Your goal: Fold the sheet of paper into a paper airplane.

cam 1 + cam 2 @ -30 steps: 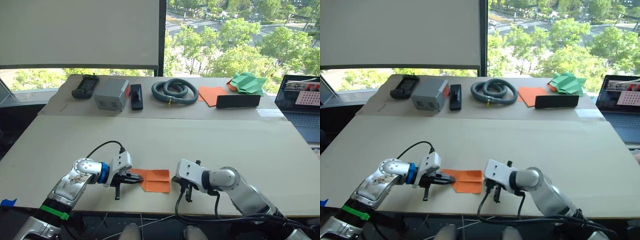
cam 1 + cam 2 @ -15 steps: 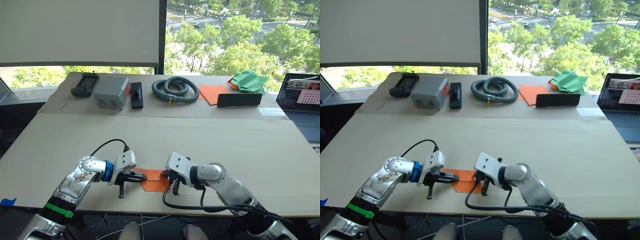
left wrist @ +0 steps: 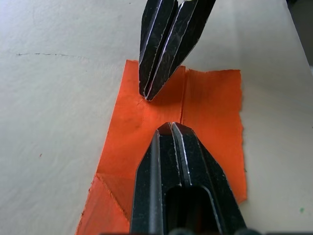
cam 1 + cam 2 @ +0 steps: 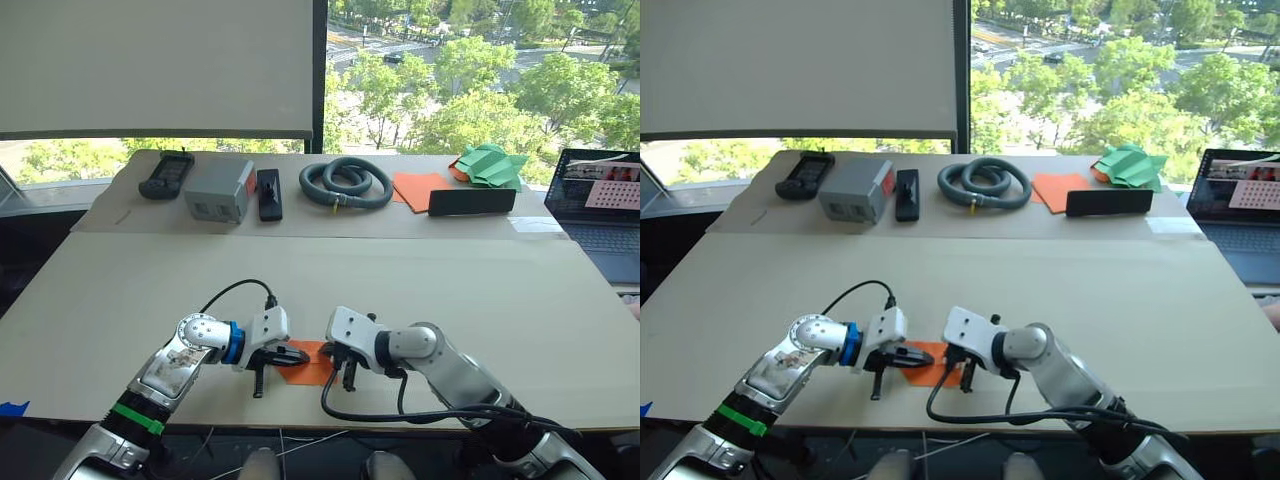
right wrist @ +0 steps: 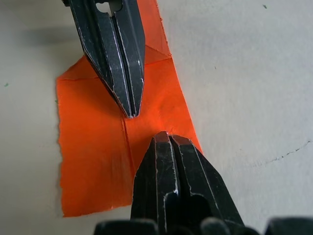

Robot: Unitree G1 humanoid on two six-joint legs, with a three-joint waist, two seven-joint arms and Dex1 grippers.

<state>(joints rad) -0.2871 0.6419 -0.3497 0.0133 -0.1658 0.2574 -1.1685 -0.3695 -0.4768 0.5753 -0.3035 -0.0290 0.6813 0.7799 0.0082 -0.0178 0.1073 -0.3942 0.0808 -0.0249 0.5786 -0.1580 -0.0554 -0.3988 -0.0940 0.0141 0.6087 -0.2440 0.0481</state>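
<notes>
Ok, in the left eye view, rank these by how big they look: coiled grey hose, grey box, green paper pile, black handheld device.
1. Coiled grey hose, widest of the four.
2. Grey box.
3. Green paper pile, close to the box in apparent size, so that order is unsure.
4. Black handheld device, smallest.
All four sit along the far table edge, so nearness hardly skews this.

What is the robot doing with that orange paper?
The robot is making a paper airplane. The orange sheet of paper lies flat near the front edge of the table, already creased and partly folded. Both grippers are shut and pointing at each other over the middle of it: the left gripper from one side and the right gripper from the other, tips close together by the centre crease. It looks like they are pressing the fold down. It is not an airplane yet.
</notes>
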